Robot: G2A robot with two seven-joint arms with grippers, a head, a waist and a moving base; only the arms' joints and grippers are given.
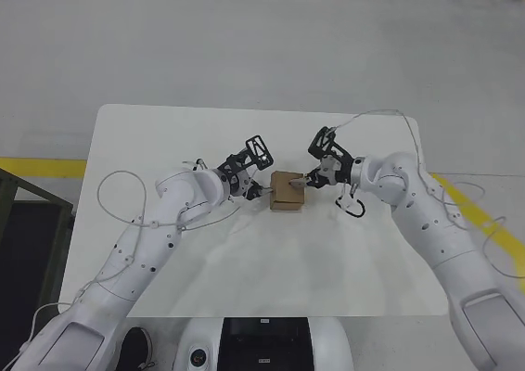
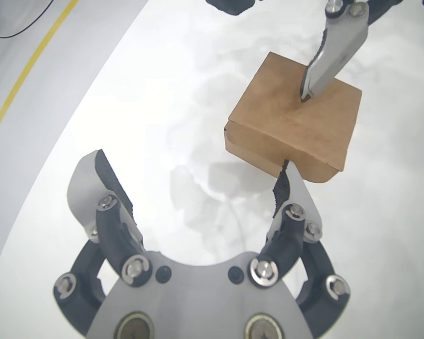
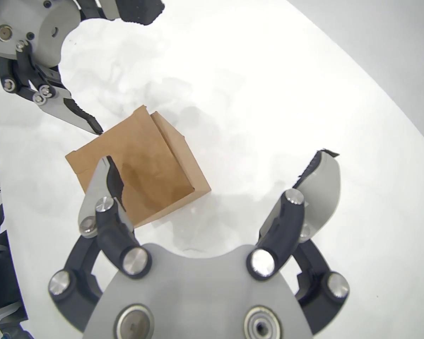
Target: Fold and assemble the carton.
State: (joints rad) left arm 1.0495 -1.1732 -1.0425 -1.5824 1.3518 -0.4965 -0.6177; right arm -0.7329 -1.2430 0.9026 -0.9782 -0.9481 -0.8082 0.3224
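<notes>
Spread wide, the left gripper (image 2: 192,160) is touching one fingertip (image 2: 293,188) to a side of the carton (image 2: 296,125), which is sitting on the table (image 1: 244,269). The right gripper (image 3: 217,155), likewise spread, is pressing a fingertip (image 3: 99,181) on its top. Light, thin cardboard is likely going to slide and dent easily, so bracing opposite faces is looking safest.

The brown carton (image 3: 145,164) rests on the white table (image 3: 275,82). The right gripper (image 3: 215,160) is spread wide, with one fingertip (image 3: 106,174) on the carton's top. The left gripper (image 3: 118,68), also spread, touches the carton's left side.
</notes>
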